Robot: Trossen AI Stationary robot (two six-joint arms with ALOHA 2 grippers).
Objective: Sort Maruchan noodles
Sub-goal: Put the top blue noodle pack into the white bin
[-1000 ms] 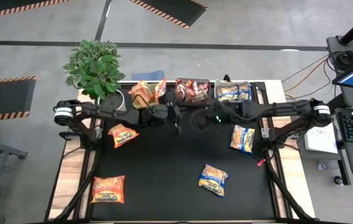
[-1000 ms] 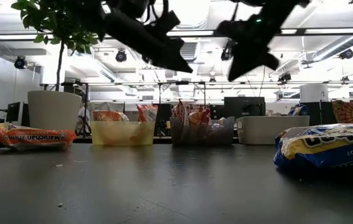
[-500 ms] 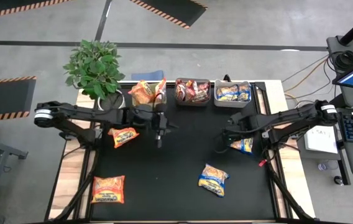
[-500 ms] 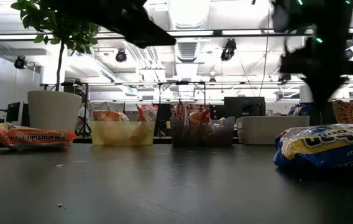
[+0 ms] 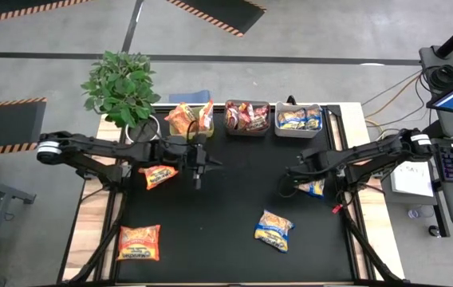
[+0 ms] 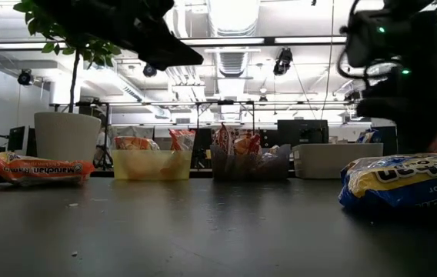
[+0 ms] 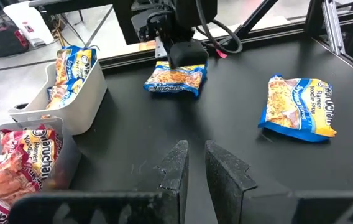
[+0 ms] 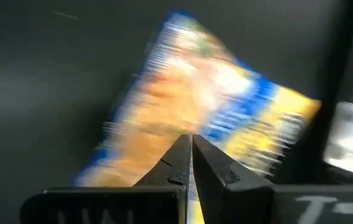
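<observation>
Three bins (image 5: pixel 246 117) at the bench's (image 5: pixel 226 239) far edge already hold Maruchan noodles, four packets (image 5: pixel 139 242) remain loose, the right hand (image 5: pixel 287 182), fingers together, hovers over a blue-and-yellow packet (image 5: pixel 314 187), and the left hand (image 5: pixel 197 171), nearly closed, holds nothing.

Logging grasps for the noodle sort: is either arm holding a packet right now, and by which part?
Nothing is held. Both grippers are empty, jaws shut; the right gripper hovers over a blue-and-yellow packet, the left gripper over bare mat.
</observation>
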